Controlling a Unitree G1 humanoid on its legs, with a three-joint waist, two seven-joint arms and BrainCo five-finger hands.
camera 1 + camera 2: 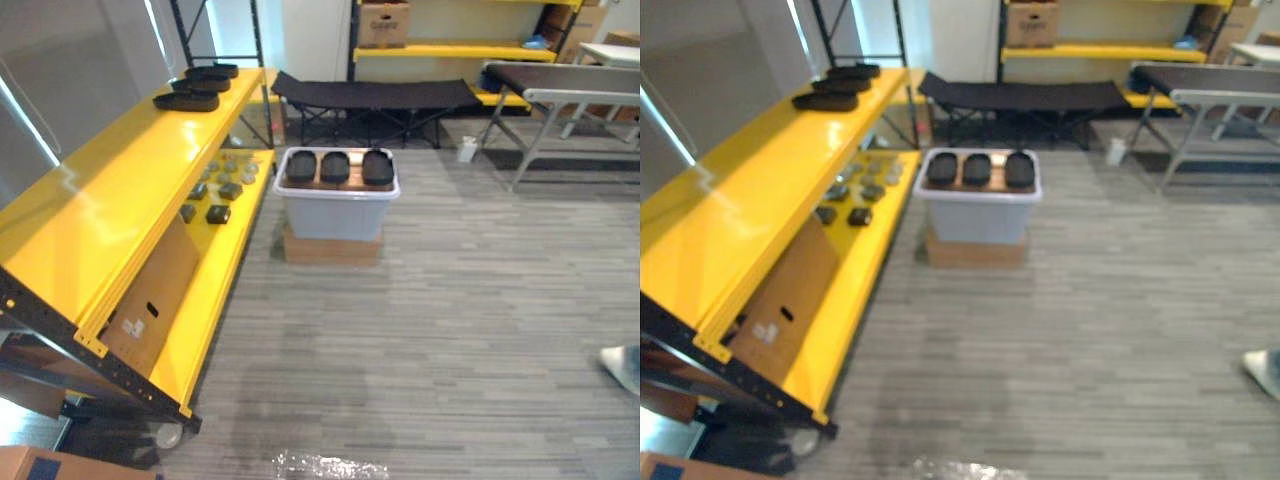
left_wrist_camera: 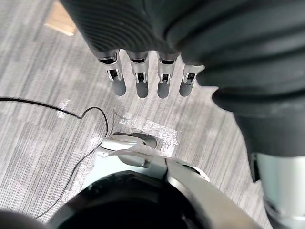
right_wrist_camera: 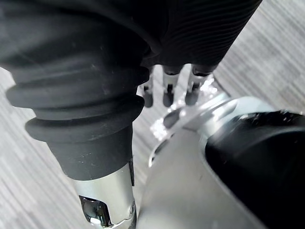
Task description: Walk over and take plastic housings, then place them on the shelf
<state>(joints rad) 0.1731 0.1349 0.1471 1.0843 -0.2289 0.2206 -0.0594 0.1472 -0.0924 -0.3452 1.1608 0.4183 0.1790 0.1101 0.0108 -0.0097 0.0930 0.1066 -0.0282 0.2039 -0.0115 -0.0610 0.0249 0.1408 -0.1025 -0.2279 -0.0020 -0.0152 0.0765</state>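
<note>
Three black plastic housings (image 1: pixel 338 167) lie side by side on top of a grey bin (image 1: pixel 335 213) that stands on a brown box, ahead on the carpet. More black housings (image 1: pixel 197 88) rest at the far end of the yellow shelf's top level (image 1: pixel 120 190) on the left. My left hand (image 2: pixel 143 76) hangs over the carpet with straight fingers and holds nothing. My right hand (image 3: pixel 169 90) also hangs down, fingers straight and empty.
Small dark and grey parts (image 1: pixel 215 195) lie on the shelf's lower level, with a cardboard sheet (image 1: pixel 150 300) leaning there. A black cot (image 1: pixel 375 98) stands beyond the bin, a grey table (image 1: pixel 560 95) at the far right, more yellow shelving (image 1: pixel 450 50) behind.
</note>
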